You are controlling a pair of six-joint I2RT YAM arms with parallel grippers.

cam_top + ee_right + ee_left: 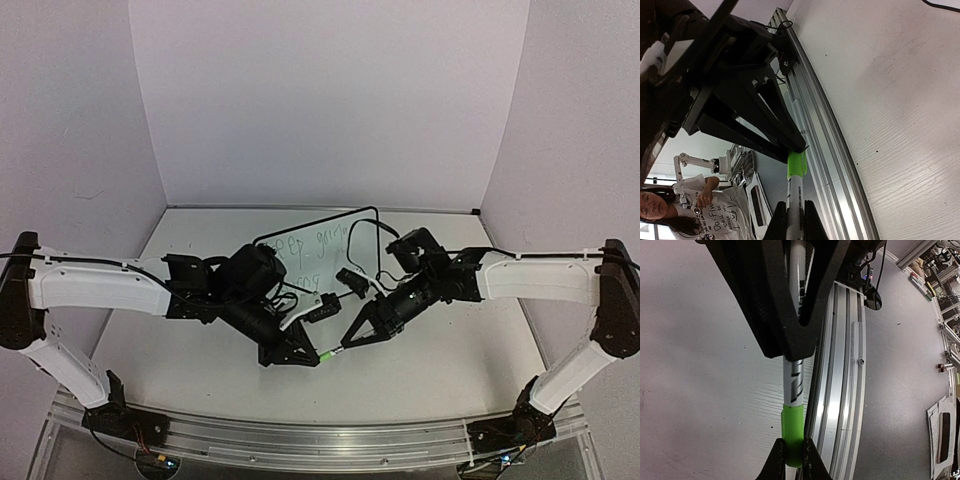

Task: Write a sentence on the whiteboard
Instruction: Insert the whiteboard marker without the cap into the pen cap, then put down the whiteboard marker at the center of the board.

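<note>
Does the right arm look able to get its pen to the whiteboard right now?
Probably not yet: the right pincer grips the pen, but the left pincer is shut on its green cap. The whiteboard lies just behind them.

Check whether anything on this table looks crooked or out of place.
The small white whiteboard with thin black frame sits askew, slanted against the pale table's back edge. Otherwise normal: left claw pinches the marker's green cap, right claw its white barrel.
</note>
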